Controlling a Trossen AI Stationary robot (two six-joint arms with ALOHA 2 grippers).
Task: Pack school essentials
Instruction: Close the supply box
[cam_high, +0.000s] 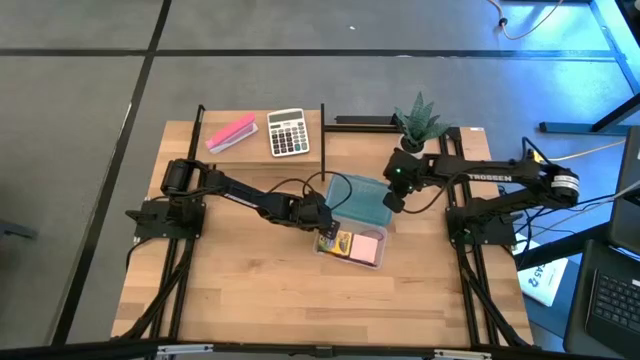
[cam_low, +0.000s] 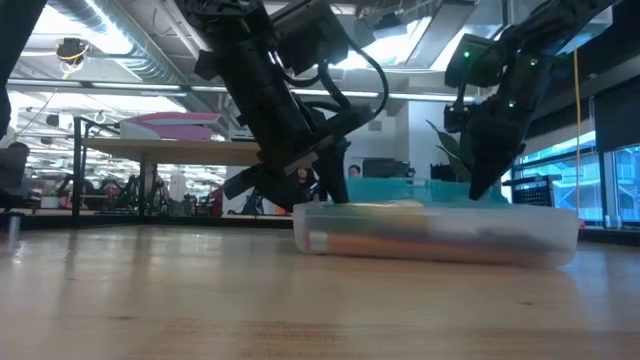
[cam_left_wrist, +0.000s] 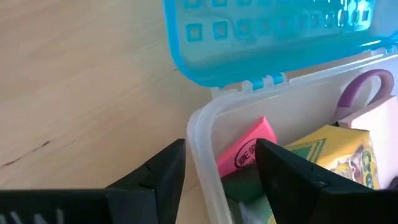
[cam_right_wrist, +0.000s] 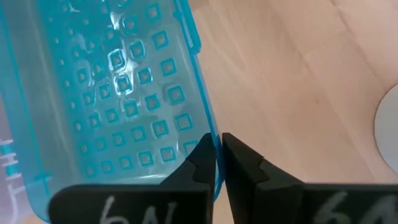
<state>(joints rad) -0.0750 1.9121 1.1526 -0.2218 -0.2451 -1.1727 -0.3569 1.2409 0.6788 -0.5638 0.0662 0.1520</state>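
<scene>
Left pincer (cam_high: 322, 225) low over the near end of a clear plastic box (cam_high: 352, 243) on the wooden worktop (cam_high: 250, 290), fingers (cam_left_wrist: 155, 177) apart and straddling the box's end wall, one outside, one inside, clamped on nothing. Just ahead of the inner finger, inside the box: a pink eraser (cam_left_wrist: 247, 152) leaning against the wall, a yellow-green crayon box (cam_left_wrist: 339, 155) beside it, a purple scissor handle (cam_left_wrist: 364, 90) further in, and a square pink notepad (cam_high: 366, 248) at the box's far side. Right pincer (cam_high: 393, 200) at the free edge of the blue lid (cam_high: 362, 200), fingers together and pinched on that edge, lid swung open behind the box. Well beyond the left pincer, at the worktop's back edge, a grey calculator (cam_high: 288, 132) and a pink block (cam_high: 231, 133); behind the right pincer, a small potted plant (cam_high: 418, 122).
</scene>
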